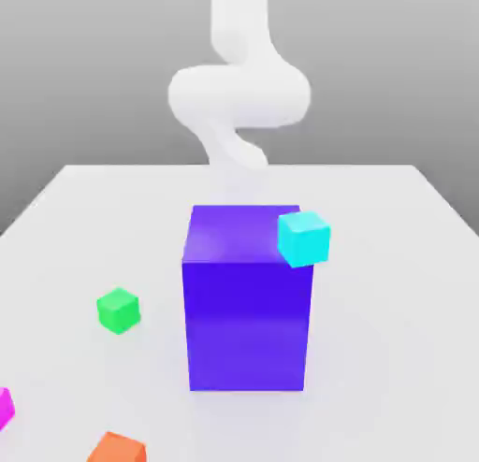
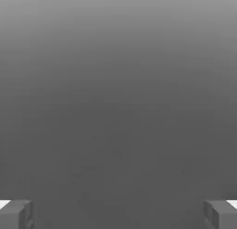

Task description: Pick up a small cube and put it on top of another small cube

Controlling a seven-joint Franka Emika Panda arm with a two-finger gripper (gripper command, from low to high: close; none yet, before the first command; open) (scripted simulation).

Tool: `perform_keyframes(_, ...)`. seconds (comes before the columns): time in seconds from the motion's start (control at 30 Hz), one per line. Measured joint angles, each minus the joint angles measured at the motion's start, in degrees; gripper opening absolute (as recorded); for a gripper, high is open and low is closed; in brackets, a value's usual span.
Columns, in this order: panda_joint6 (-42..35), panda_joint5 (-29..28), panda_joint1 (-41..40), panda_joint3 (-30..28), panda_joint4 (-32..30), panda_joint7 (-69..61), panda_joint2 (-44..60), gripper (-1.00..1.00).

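Nothing of the task is done yet, judging by how things lie. The pink cube (image 1: 4, 409) sits on the counter (image 1: 393, 292) at its near edge, toward the exterior view's left corner, partly cut off by the frame and resting on nothing but the counter. An orange cube (image 1: 118, 448) lies near it along the same near edge, and a green cube (image 1: 118, 310) sits further in. A cyan cube (image 1: 303, 238) perches at the top right corner of the blue block (image 1: 246, 306) in mid-counter.

The arm (image 1: 239, 91) is raised behind the block, beyond the far edge's middle. The end effector (image 2: 118, 214) is spread wide and empty, its fingers (image 2: 16, 214) well apart against blank grey.

Everything is left: reach, grasp, lift, carry and stack.
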Motion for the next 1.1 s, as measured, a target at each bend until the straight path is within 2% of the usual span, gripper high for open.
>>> perform_keyframes(0.3,4.22,-7.27,-13.6,3.48,1.44,22.8,19.23,0.0)
perform_keyframes(0.6,8.62,-11.46,-22.1,0.79,2.77,43.06,37.83,0.0)
perform_keyframes(0.8,12.33,-8.66,-26.45,-1.45,3.4,52.71,49.56,0.0)
perform_keyframes(1.1,19.62,2.81,-32.02,-2.74,4.82,59.28,66.37,0.0)
